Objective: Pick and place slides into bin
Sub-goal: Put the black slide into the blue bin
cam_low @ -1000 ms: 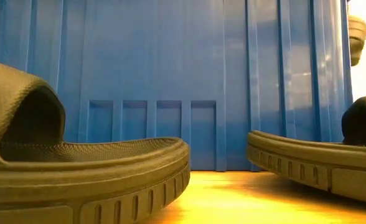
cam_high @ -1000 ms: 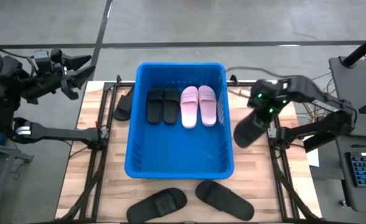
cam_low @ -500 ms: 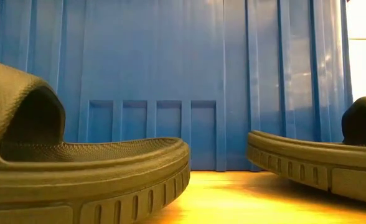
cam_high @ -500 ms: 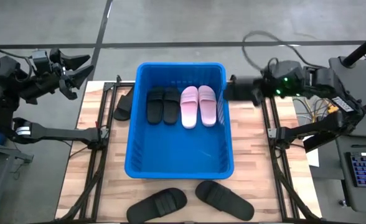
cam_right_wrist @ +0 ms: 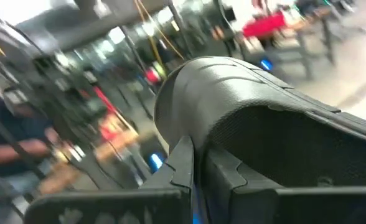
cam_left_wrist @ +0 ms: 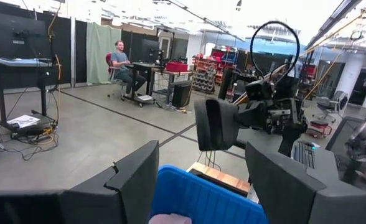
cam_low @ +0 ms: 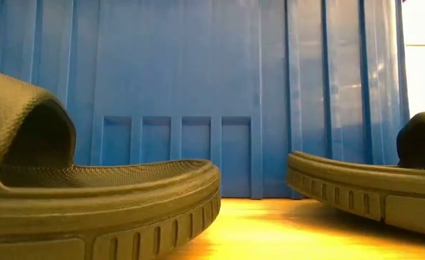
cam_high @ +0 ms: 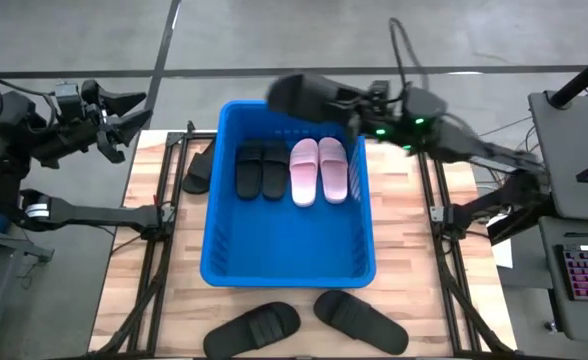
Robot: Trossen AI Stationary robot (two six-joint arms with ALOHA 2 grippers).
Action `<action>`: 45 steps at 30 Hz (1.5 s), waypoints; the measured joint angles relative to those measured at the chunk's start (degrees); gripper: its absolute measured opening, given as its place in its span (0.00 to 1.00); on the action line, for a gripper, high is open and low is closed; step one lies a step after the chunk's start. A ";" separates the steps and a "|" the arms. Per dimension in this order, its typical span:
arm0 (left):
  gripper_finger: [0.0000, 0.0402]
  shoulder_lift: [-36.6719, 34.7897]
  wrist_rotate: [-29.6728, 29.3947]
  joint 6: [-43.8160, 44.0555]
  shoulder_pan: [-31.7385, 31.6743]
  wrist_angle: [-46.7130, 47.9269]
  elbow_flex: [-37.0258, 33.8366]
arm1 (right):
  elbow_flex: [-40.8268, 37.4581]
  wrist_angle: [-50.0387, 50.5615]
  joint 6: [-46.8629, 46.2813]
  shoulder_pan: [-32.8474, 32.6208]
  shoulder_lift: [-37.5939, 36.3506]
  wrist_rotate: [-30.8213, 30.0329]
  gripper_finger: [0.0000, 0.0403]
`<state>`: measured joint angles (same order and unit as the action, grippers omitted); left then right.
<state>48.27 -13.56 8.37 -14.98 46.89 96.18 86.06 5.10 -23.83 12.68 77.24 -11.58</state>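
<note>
Beyond the table lies a big workshop hall with a grey concrete floor, desks, racks and screens; a person [cam_left_wrist: 122, 62] sits at a desk far back. Pale wooden planks make up the tabletop [cam_high: 144, 300], which rests on a dark metal frame.

Fingers of the right gripper [cam_high: 356, 108] are pinched tight on the edge of a black slide [cam_high: 304, 94], held in the air over the far rim of the blue bin [cam_high: 274, 270]. In the right wrist view the fingers [cam_right_wrist: 183, 163] meet on the edge of the slide's strap. The right arm reaches in from the table's right side.

Inside the bin, along its far end, lie a black pair [cam_high: 262, 168] and a pink pair [cam_high: 319, 169], side by side and touching. One black slide [cam_high: 198, 172] rests on the table just left of the bin. Two more black slides [cam_high: 254, 327] [cam_high: 361, 319] lie on the planks at the near edge, in front of the bin's ribbed wall.

The left gripper [cam_high: 124, 118] hangs off the table's far left corner, fingers spread apart and holding nothing.
</note>
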 joint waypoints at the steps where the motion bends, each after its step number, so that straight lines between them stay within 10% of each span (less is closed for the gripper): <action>1: 0.56 0.00 0.00 -0.20 0.00 0.18 -0.03 | -0.67 -5.20 -0.78 -0.14 1.92 0.18 0.03; 21: 0.56 -4.55 0.04 0.04 0.00 0.18 -0.06 | -0.94 -90.47 -16.74 -0.12 28.93 42.30 0.03; 32: 0.56 -4.37 0.04 0.23 0.04 0.19 -0.07 | -0.92 -94.75 -27.65 -2.96 26.81 65.22 0.03; 45: 0.56 -3.89 0.04 -0.14 0.04 0.14 -0.07 | 3.31 -93.42 -21.96 -8.60 21.24 74.01 0.03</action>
<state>44.38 -13.52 8.23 -14.94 47.03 96.12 89.37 -88.33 -45.79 4.08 98.48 62.43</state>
